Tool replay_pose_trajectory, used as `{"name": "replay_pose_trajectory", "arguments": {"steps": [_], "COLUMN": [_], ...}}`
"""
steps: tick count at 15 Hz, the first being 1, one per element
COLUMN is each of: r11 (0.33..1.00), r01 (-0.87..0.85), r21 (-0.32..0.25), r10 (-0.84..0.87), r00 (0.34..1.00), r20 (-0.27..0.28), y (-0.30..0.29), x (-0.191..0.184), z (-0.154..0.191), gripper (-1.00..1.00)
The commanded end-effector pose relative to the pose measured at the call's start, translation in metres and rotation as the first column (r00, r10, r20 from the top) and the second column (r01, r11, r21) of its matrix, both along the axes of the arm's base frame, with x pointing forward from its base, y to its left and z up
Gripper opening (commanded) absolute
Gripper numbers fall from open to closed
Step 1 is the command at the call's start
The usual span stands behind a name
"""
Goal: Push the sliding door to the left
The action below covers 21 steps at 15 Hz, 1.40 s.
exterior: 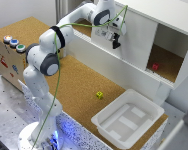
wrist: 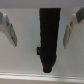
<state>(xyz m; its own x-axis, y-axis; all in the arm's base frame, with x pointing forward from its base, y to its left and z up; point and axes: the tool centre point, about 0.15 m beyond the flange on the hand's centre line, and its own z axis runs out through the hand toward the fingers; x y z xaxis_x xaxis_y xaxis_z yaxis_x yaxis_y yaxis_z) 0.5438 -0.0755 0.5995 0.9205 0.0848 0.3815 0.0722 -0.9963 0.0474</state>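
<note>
A cork-topped table [exterior: 69, 85] carries the scene, with a white cabinet [exterior: 166, 20] along its far side as the landmark. The cabinet's compartment stands open on the exterior view's right, and a small red cube [exterior: 155, 66] sits on its cork floor. In front of the cabinet, near the table's edge, a shallow white plastic tray [exterior: 128, 119] holds no loose item that can be made out; a small yellow-green cube [exterior: 99, 94] lies on the cork just beside the tray. The sliding door [exterior: 136, 42], a plain white panel, covers the cabinet's front to the left of the open compartment. The gripper [exterior: 115, 41] hangs right at the door's face, close to its left edge; touching cannot be confirmed. In the wrist view, the fingers [wrist: 11, 30] stand spread wide apart around a dark bar, gripping nothing.
</note>
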Motion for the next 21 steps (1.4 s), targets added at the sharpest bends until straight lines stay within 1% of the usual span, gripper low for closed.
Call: {"name": "replay_pose_trajectory", "arguments": {"steps": [1, 5, 7, 11, 16, 21], "r11": [0.999, 0.999, 0.999, 0.998, 0.999, 1.0], "r01": [0.037, 0.045, 0.041, 0.06, 0.03, 0.006], "r21": [0.009, 0.024, 0.01, 0.0, -0.013, -0.012], "r10": [-0.037, -0.043, -0.04, -0.059, -0.031, -0.008], "r00": [0.998, 0.997, 0.996, 0.994, 0.992, 0.993], "r20": [-0.054, -0.069, -0.08, -0.091, -0.12, -0.117], "y": [-0.011, -0.009, -0.008, -0.006, 0.021, 0.05], "x": [0.007, 0.01, 0.014, 0.017, 0.021, 0.019], "z": [-0.001, -0.01, -0.013, -0.016, -0.019, -0.015], "gripper": [-1.0, -1.0, -1.0, -1.0, -1.0, -1.0]}}
